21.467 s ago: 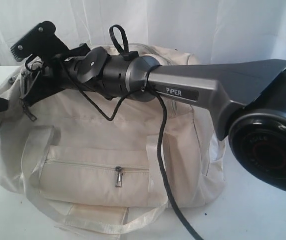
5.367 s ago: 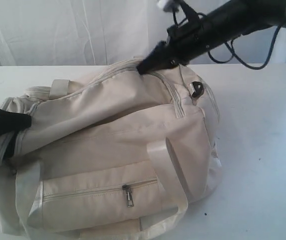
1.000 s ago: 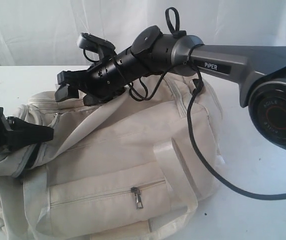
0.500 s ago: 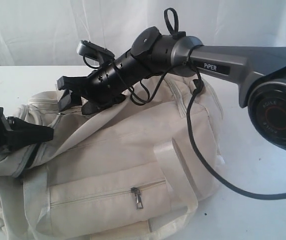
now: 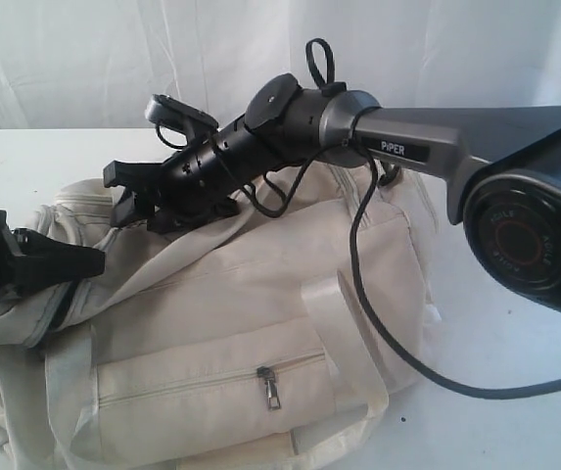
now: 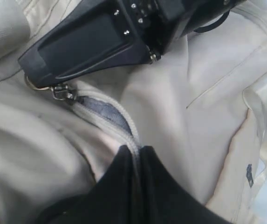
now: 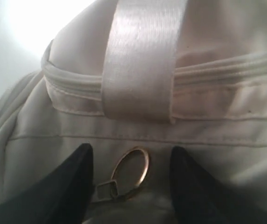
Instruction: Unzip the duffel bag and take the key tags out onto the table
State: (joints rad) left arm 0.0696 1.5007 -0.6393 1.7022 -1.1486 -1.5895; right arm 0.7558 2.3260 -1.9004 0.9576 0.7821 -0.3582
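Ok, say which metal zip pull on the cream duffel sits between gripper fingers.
The gold ring pull, between the right gripper's fingers; the front pocket's oblong pull hangs untouched.

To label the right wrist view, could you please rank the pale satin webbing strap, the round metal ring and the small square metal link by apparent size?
1. pale satin webbing strap
2. round metal ring
3. small square metal link

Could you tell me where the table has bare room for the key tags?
Bare table lies front right, between the duffel bag and the black cable; also back left, by the curtain. Atop the bag, the left tool and right tool crowd the zip.
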